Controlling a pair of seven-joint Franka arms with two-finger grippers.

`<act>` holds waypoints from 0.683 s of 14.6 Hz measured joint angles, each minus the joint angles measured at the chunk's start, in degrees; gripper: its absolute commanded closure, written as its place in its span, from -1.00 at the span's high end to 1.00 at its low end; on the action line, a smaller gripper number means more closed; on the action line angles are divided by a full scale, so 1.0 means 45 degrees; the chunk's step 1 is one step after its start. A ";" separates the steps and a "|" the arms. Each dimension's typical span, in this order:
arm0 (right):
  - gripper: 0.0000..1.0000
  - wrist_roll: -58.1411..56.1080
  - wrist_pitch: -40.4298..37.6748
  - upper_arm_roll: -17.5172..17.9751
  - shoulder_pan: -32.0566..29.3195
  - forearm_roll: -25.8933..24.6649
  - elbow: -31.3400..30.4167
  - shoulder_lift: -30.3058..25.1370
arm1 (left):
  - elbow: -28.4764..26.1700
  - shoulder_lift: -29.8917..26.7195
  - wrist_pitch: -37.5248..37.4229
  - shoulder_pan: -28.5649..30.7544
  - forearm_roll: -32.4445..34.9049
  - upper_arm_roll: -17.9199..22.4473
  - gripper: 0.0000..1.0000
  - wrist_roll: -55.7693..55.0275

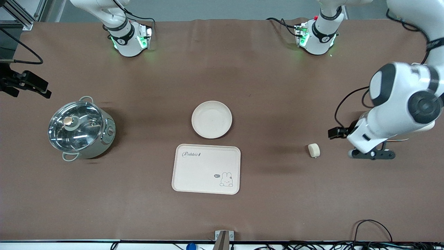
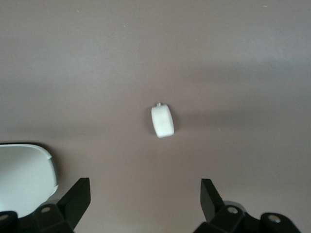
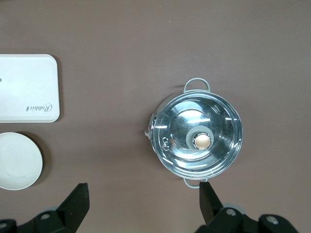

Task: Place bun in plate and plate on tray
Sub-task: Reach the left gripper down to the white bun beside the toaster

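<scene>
1. Front view: I judge the first step is in hand, going for the bun (image 1: 314, 150); nothing is lifted yet. The bun lies alone on the counter (image 1: 277, 86), at about 3 o'clock of the tray (image 1: 206, 169) and well apart from it. The plate (image 1: 212, 119) sits bare at the tray's 12 o'clock, just clear of its edge. My left end effector (image 1: 372, 154) hangs over the counter near the bun, at the bun's 3 o'clock. My right end effector (image 1: 33, 85) waits up at the right arm's end, at 10 o'clock of a lidded steel pot (image 1: 80, 127). The pot is well apart from the plate and blocks nothing.

2. Left wrist view: my left end effector (image 2: 144, 194) has its fingers (image 2: 77, 196) wide apart and empty. The bun (image 2: 162, 121) lies ahead of them, not between them. The next move calls for advancing and lowering to straddle it, then a gentle squeeze, since it looks soft and could roll.

3. Right wrist view: my right end effector (image 3: 143, 199) is also spread and empty, above the pot (image 3: 197, 141). Tray (image 3: 26, 87) and plate (image 3: 17, 160) show at the edge, unobstructed.
</scene>
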 measured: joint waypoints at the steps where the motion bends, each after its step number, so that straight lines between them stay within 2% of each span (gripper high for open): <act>1: 1.00 0.0000 -0.0051 0.0002 0.0028 0.0000 -0.0034 0.0002 | -0.0156 0.0367 0.0468 0.0011 0.0000 0.0002 1.00 -0.0342; 7: 1.00 -0.0017 -0.0116 0.0014 0.0269 0.0171 -0.1100 0.0084 | -0.0955 0.1883 0.2574 0.0003 0.0000 0.0000 1.00 -0.2093; 10: 1.00 -0.0013 0.1638 0.0025 0.0495 0.0941 -0.2415 0.0187 | -0.1668 0.2151 0.3706 -0.0003 0.0000 -0.0003 0.96 -0.2814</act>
